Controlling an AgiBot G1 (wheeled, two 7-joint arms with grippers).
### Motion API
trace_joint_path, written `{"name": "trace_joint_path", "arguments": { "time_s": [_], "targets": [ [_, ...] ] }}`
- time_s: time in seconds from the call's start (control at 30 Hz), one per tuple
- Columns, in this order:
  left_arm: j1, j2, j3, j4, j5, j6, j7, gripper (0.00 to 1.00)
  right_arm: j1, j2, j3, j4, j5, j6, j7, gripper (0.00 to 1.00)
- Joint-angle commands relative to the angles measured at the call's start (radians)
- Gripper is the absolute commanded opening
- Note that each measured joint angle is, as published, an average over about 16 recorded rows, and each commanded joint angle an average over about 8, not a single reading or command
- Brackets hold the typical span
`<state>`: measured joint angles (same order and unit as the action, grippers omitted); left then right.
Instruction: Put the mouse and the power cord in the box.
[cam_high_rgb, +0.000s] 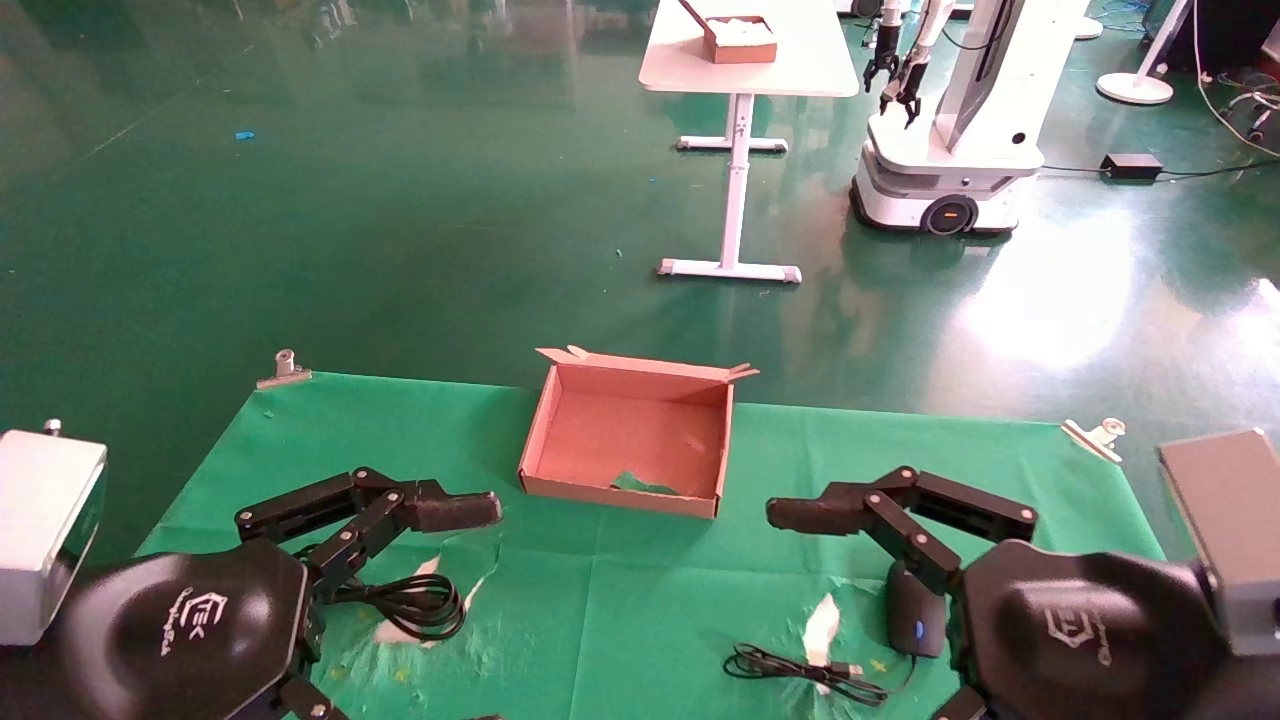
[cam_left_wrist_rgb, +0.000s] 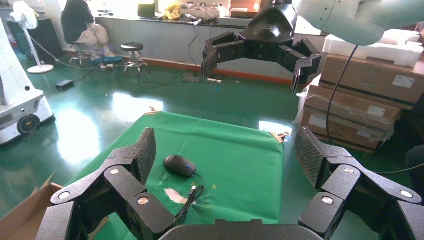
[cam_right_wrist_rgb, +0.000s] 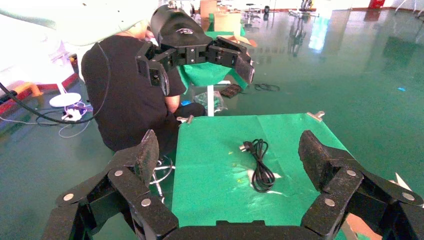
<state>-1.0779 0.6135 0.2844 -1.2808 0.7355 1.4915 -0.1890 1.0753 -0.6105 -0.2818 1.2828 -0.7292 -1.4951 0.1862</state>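
The box (cam_high_rgb: 625, 440), brown cardboard and empty, stands open at the far middle of the green cloth. The power cord (cam_high_rgb: 405, 600) (cam_right_wrist_rgb: 261, 165) lies looped at the near left, just below my left gripper (cam_high_rgb: 470, 512) (cam_left_wrist_rgb: 225, 150). That gripper hovers open and holds nothing. The mouse (cam_high_rgb: 915, 620) (cam_left_wrist_rgb: 179, 165) sits at the near right, partly hidden under my right gripper (cam_high_rgb: 800, 515) (cam_right_wrist_rgb: 227, 150), which is also open and empty. The mouse's thin wire (cam_high_rgb: 800, 675) trails left along the front edge.
Metal clips (cam_high_rgb: 285, 368) (cam_high_rgb: 1095, 435) pin the cloth's far corners. The cloth has white tears (cam_high_rgb: 820, 625). Beyond it are a white table (cam_high_rgb: 740, 70) with a smaller box, another robot (cam_high_rgb: 950, 130), a person (cam_right_wrist_rgb: 130, 100) and stacked cartons (cam_left_wrist_rgb: 370, 95).
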Motion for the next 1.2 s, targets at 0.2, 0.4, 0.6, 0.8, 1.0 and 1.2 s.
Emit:
{"name": "trace_joint_path", "arguments": {
  "time_s": [0.2,0.4,0.6,0.8,1.0,1.2],
  "targets": [
    [0.0,0.0,0.0,0.0,0.0,0.0,0.0,1.0,0.0,0.0,0.0,0.0,0.0,0.0,0.0,1.0],
    [0.0,0.0,0.0,0.0,0.0,0.0,0.0,1.0,0.0,0.0,0.0,0.0,0.0,0.0,0.0,1.0],
    [0.0,0.0,0.0,0.0,0.0,0.0,0.0,1.0,0.0,0.0,0.0,0.0,0.0,0.0,0.0,1.0],
    [0.0,0.0,0.0,0.0,0.0,0.0,0.0,1.0,0.0,0.0,0.0,0.0,0.0,0.0,0.0,1.0],
    [0.0,0.0,0.0,0.0,0.0,0.0,0.0,1.0,0.0,0.0,0.0,0.0,0.0,0.0,0.0,1.0],
    [0.0,0.0,-0.001,0.0,-0.001,0.0,0.0,1.0,-0.001,0.001,-0.001,0.0,-0.002,-0.001,0.0,1.0]
  ]
}}
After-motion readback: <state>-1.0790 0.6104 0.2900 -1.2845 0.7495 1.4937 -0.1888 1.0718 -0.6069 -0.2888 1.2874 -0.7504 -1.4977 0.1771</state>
